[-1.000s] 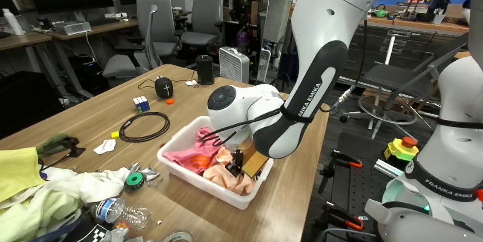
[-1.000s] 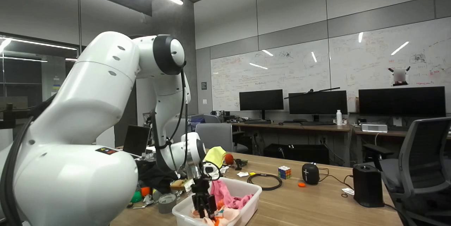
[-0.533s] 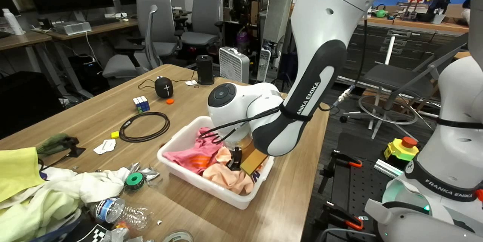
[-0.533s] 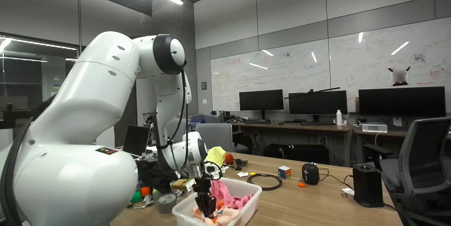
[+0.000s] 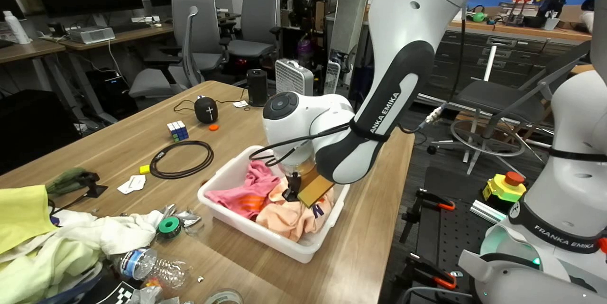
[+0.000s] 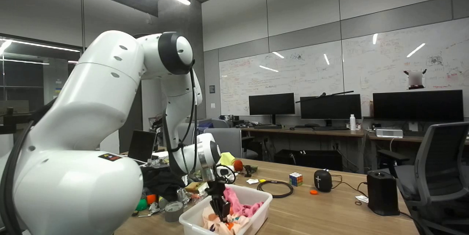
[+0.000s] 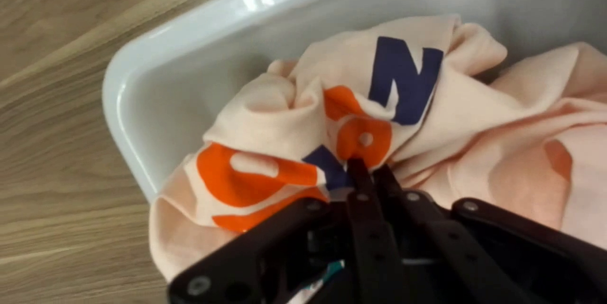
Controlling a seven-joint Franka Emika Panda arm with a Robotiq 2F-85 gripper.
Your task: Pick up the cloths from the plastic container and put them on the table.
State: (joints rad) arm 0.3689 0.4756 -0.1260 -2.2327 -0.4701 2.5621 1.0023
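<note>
In the wrist view my gripper (image 7: 371, 170) is shut on a fold of the peach cloth (image 7: 493, 109), whose creases run in towards the fingertips. Orange and dark blue print shows on this cloth. In an exterior view the peach cloth (image 5: 284, 218) fills the near end of the white plastic container (image 5: 258, 234), part of it bunched up under the gripper. The pink cloth (image 5: 251, 185) lies beside it towards the container's far end. My gripper (image 6: 224, 219) points down inside the container. The wooden table (image 5: 355, 228) carries the container.
A black cable coil (image 5: 182, 159), a puzzle cube (image 5: 178, 131) and a round speaker (image 5: 206, 109) stand beyond the container. Near the table's other end lie a plastic bottle (image 5: 154, 268), a green tape roll (image 5: 169, 227) and pale fabric (image 5: 114, 233). The container walls surround the gripper.
The jaws have come together on the peach cloth. The arm has moved a little, and the cloth has shifted with it, uncovering its dark print.
</note>
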